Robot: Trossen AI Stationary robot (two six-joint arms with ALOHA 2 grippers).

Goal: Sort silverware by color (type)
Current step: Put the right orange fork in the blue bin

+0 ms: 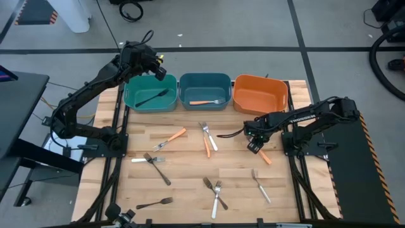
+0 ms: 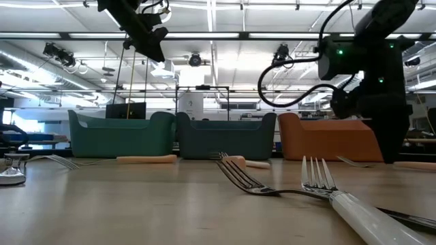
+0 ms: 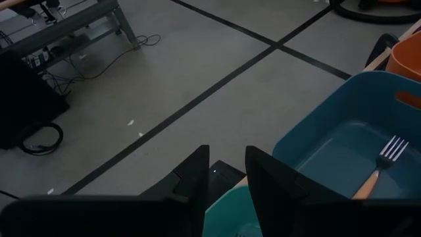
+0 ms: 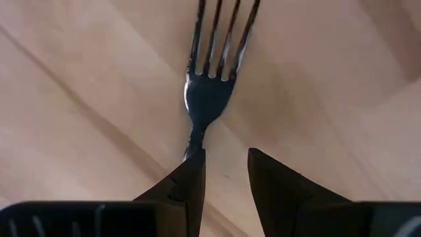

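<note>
1. Just in front of the orange bin (image 1: 260,95), flat on the bench (image 1: 190,183): orange-handled fork (image 1: 231,133), tines pointing away from the right jaws, handle end toward them.
2. Runs almost straight out ahead of the right jaws in the right wrist view, so long axis and wrist line nearly agree.
3. Sits off-centre, though: neck meets the tip of one finger (image 4: 187,174) rather than the gap.
4. Right jaws: low over the bench in front of the orange bin, apart by a narrow gap, clamped on nothing that shows. Cannot tell how much of the handle lies beneath them.
5. Likely calls for a small sideways shift to bring the handle into the gap, and closing across the handle, not along it.
6. Left jaws: high over the far rim of the teal bin (image 1: 130,101), two bins along from the orange bin, slightly apart and holding nothing. Well apart from this fork, so right arm clearly the nearer.
7. Teal bin: holds a black fork (image 1: 152,98), so probably not where this one belongs, a long carry past the blue bin.
8. Blue bin (image 1: 204,76), next to the orange bin: holds an orange-handled fork (image 1: 207,102).
9. Farther out from the orange bin: remaining silverware (image 1: 218,201) scattered on the bench.
</note>
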